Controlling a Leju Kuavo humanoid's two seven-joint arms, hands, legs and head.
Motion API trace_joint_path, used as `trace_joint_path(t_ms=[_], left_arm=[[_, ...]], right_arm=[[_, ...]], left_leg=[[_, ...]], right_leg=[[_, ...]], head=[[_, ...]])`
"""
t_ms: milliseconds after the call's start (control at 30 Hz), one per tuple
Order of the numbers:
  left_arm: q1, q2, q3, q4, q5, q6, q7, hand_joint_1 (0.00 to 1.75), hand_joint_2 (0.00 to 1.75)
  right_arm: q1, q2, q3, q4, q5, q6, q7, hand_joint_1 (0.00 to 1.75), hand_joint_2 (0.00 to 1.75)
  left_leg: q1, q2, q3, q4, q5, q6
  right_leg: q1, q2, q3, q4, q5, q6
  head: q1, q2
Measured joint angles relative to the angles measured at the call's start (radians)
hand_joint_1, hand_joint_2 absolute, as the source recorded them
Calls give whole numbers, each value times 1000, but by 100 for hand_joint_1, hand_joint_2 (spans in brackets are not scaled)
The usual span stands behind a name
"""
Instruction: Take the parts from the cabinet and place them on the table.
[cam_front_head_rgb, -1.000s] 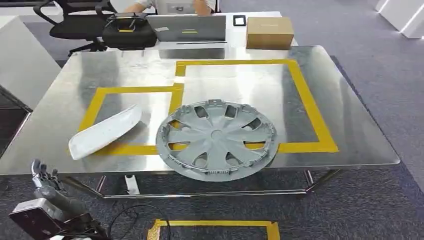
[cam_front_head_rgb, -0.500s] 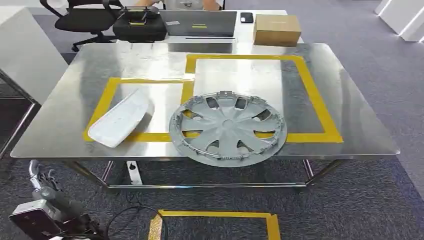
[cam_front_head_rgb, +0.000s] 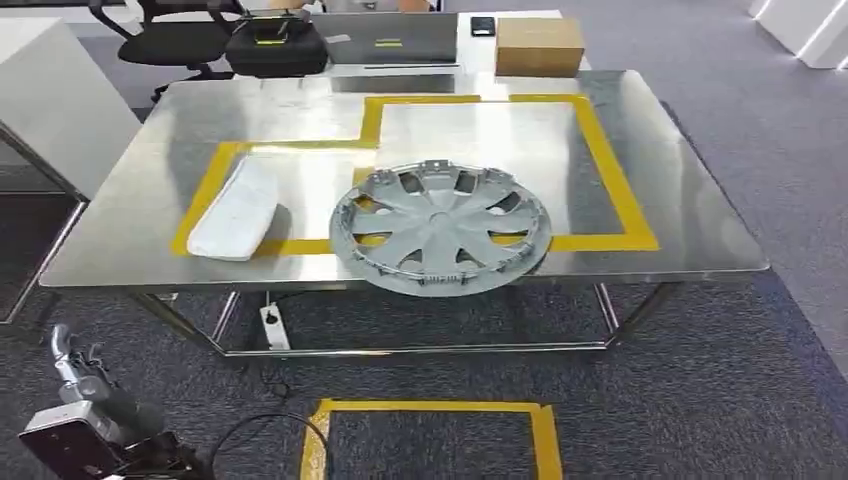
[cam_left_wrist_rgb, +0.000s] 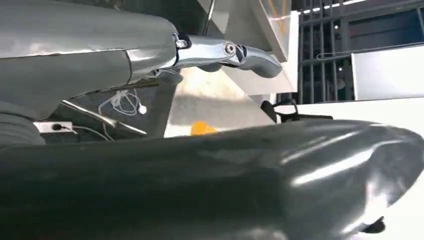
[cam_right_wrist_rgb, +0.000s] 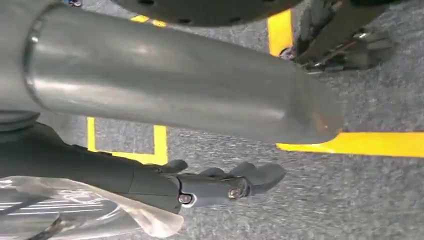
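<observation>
- Wheel cover (cam_front_head_rgb: 440, 228) and white part (cam_front_head_rgb: 235, 208) lie on the desk (cam_front_head_rgb: 680, 205); the cover overhangs the near edge and could slide off if bumped.
- Left hand (cam_front_head_rgb: 75, 365) hangs low, fingers (cam_left_wrist_rgb: 250, 52) apart, empty.
- Right hand (cam_right_wrist_rgb: 220, 182): fingers loosely extended, holding nothing.

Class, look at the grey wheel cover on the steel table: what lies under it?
Yellow tape and bare table show through the wheel cover spoke gaps; whatever its solid parts cover stays hidden.

1. Surface (cam_front_head_rgb: 650, 190): shiny silver metal with yellow tape (cam_front_head_rgb: 610, 170) outlines.
2. Hubcap (cam_front_head_rgb: 440, 228): grey.
3. Cover (cam_front_head_rgb: 235, 207): white.
4. Floor (cam_front_head_rgb: 700, 380): grey carpet.
5. Box (cam_front_head_rgb: 538, 46): brown cardboard.
</observation>
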Motion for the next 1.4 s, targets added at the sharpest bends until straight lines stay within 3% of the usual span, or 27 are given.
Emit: trace_joint_path(t_ms=[67, 100, 167, 200, 267, 333, 400, 467, 500, 600, 633, 667, 700, 767, 800, 833, 867, 967, 1000, 1067, 1133, 1167, 1233, 1300, 1333, 1367, 1400], left_arm=[[0, 0, 2, 0, 0, 0, 3, 0, 0], [1, 0, 2, 0, 0, 0, 3, 0, 0], [1, 0, 2, 0, 0, 0, 3, 0, 0], [1, 0, 3, 0, -1, 0, 4, 0, 0], [1, 0, 3, 0, -2, 0, 6, 0, 0], [0, 0, 3, 0, -6, 0, 8, 0, 0], [0, 0, 4, 0, -9, 0, 8, 0, 0], [2, -1, 6, 0, -9, 0, 9, 0, 0], [0, -2, 6, 0, -9, 0, 9, 0, 0], [1, -3, 8, 1, -12, 0, 10, 0, 0], [1, -3, 9, 1, -12, 0, 10, 0, 0], [1, -3, 9, 1, -13, 0, 10, 0, 0], [1, -3, 10, 1, -13, 0, 10, 0, 0], [1, -3, 11, 1, -13, 0, 10, 0, 0], [1, -3, 11, 1, -13, 0, 10, 0, 0], [1, -4, 12, 1, -14, 0, 10, 0, 0], [1, -4, 13, 1, -15, 0, 10, 0, 0], [1, -6, 14, 1, -17, 0, 10, 0, 0], [3, -5, 15, 1, -18, 0, 10, 0, 0], [4, -5, 16, 1, -21, 0, 10, 0, 0], [4, -5, 16, 2, -24, 0, 9, 0, 0], [4, -5, 17, 3, -26, 0, 9, 0, 0], [4, -5, 18, 3, -28, 0, 10, 0, 0], [3, -6, 18, 3, -31, 0, 10, 0, 0], [1, -6, 18, 3, -31, 0, 10, 0, 0], [0, -6, 18, 3, -32, 0, 9, 0, 0], [0, -6, 19, 3, -32, 0, 9, 0, 0]], right_arm=[[1, 0, -2, 0, 1, 0, 0, 0, 0], [1, 0, -2, 0, 2, 0, -1, 0, 0], [1, 0, -3, 0, 2, 0, -1, 0, 0], [1, 0, -3, 0, 3, 0, -1, 0, 0], [0, 0, -3, 0, 5, 0, -3, 0, 0], [-2, 0, -3, 0, 8, 0, -4, 0, 0], [-2, 0, -3, 0, 8, -1, -4, 0, 0], [0, 0, -3, 0, 9, -2, -4, 0, 0], [0, 0, -5, 0, 11, -2, -4, 0, 0], [-1, 0, -10, 0, 11, -3, -3, 0, 0], [-1, 0, -11, 0, 11, -3, -3, 0, 0], [-1, -1, -11, 0, 12, -3, -3, 0, 0], [-1, -2, -12, 0, 12, -3, -3, 0, 0], [-2, -2, -14, 0, 13, -3, -3, 0, 0], [-3, -3, -14, 0, 13, -3, -3, 0, 0], [-7, -2, -14, 0, 14, -4, -3, 0, 0], [-9, -2, -14, 0, 13, -4, -4, 0, 0], [-6, -2, -18, 0, 14, -5, -3, 0, 0], [-6, -2, -19, 1, 14, -5, -3, 0, 0], [-6, -2, -19, 0, 17, -8, -4, 0, 0], [-6, -3, -20, 1, 20, -10, -5, 0, 0], [-6, -3, -20, 1, 21, -11, -6, 0, 0], [-7, -3, -21, 2, 24, -14, -9, 0, 0], [-8, -3, -21, 5, 27, -17, -10, 0, 0], [-8, -3, -21, 6, 28, -18, -11, 0, 0], [-9, -3, -22, 8, 28, -18, -11, 0, 0], [-9, -3, -22, 8, 29, -18, -13, 0, 0]], left_leg=[[1, 0, -29, 150, -109, -7], [2, 0, -33, 213, -133, -9], [2, 0, -19, 234, -120, -9], [2, 0, 5, 216, -92, -8], [1, 0, 111, 72, -24, 1], [-4, -1, 212, -93, -38, 18], [-7, -1, 207, -111, -44, 22], [-4, 0, 191, -117, -27, 38], [1, 6, 184, -118, -16, 44], [-1, 6, 143, -116, 14, 58], [-3, 7, 127, -114, 26, 58], [-3, 8, 112, -112, 36, 57], [-3, 8, 96, -107, 46, 56], [-3, 8, 65, -98, 63, 50], [-3, 8, 57, -91, 71, 46], [-9, 7, 47, -82, 75, 41], [-10, 8, 42, -77, 82, 36], [-8, 9, 37, -80, 107, 19], [-5, 6, 28, -71, 94, 13], [-2, 5, 4, 16, -30, 1], [1, 5, -16, 163, -129, -6], [2, 5, -16, 216, -137, -7], [2, 5, 31, 190, -75, -6], [3, 5, 141, 31, -20, 1], [1, 3, 199, -67, -39, 9], [-2, 3, 216, -102, -46, 14], [-5, 3, 207, -101, -48, 17]], right_leg=[[2, -4, -25, 1, 19, -2], [3, -6, -39, 3, 29, -2], [4, -8, -46, 9, 40, -2], [4, -8, -62, 14, 47, -1], [6, -8, -89, 28, 60, 3], [11, -6, -107, 41, 70, 11], [9, -8, -118, 42, 87, 24], [11, -9, -126, 40, 101, 39], [7, -1, -132, 54, 77, 44], [4, 7, -192, 240, -97, 55], [4, 7, -206, 311, -125, 57], [4, 7, -207, 348, -118, 59], [4, 7, -189, 346, -86, 59], [3, 7, -93, 229, -8, 56], [3, 7, -23, 129, 0, 53], [4, 7, 44, 34, -29, 50], [5, 11, 65, -9, -44, 42], [8, 9, 35, 0, -29, 21], [3, 3, 22, -2, -17, 9], [4, 0, -3, -1, 4, -6], [6, -3, -28, 1, 24, -8], [7, -3, -40, 5, 35, -7], [7, -4, -69, 20, 52, -4], [7, -3, -94, 35, 61, 1], [8, -3, -106, 44, 65, 6], [11, -1, -114, 51, 71, 12], [10, -3, -119, 51, 79, 18]], head=[[-1, 0], [0, 0], [0, 0], [0, 0], [0, 0], [0, 0], [-1, 0], [1, 0], [0, 0], [5, 0], [6, 0], [6, 0], [6, 0], [6, 0], [6, 0], [7, 0], [5, 0], [7, 0], [8, 0], [-2, 0], [-2, 0], [-1, 0], [-2, 0], [-2, 0], [-1, 0], [0, 0], [0, 0]])
